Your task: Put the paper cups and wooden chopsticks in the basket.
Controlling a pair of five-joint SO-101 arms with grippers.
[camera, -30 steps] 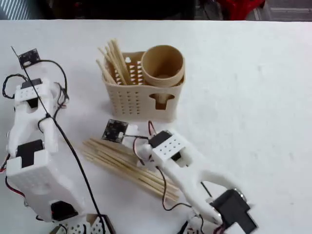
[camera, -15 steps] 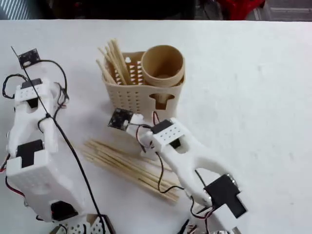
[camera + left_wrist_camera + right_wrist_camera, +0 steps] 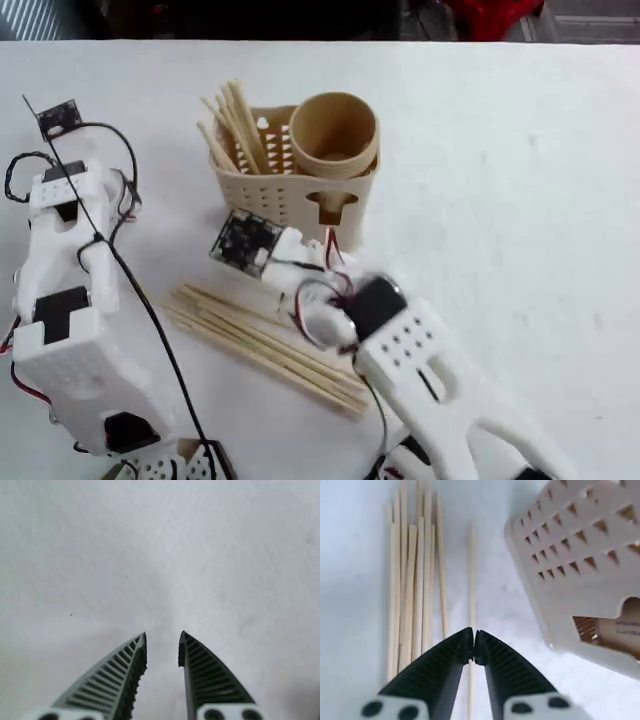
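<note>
The cream perforated basket (image 3: pixel 290 205) stands mid-table, with brown paper cups (image 3: pixel 333 133) nested in one side and several wooden chopsticks (image 3: pixel 232 125) upright in the other. A loose pile of chopsticks (image 3: pixel 262 343) lies on the table in front of it. My right gripper (image 3: pixel 472 647) is shut, tips touching, above a single chopstick (image 3: pixel 471 580) that lies between the pile (image 3: pixel 412 590) and the basket wall (image 3: pixel 580 565). My left gripper (image 3: pixel 162 641) hangs open over bare white table at the left side.
The left arm (image 3: pixel 65 300) sits folded along the table's left edge, with cables trailing past the chopstick pile. The right arm (image 3: pixel 420 380) stretches from the front edge toward the basket. White table lies free to the right of the basket.
The right arm has lifted and swung its wrist closer to the basket's front wall. The loose chopstick pile and the left arm stay where they were.
</note>
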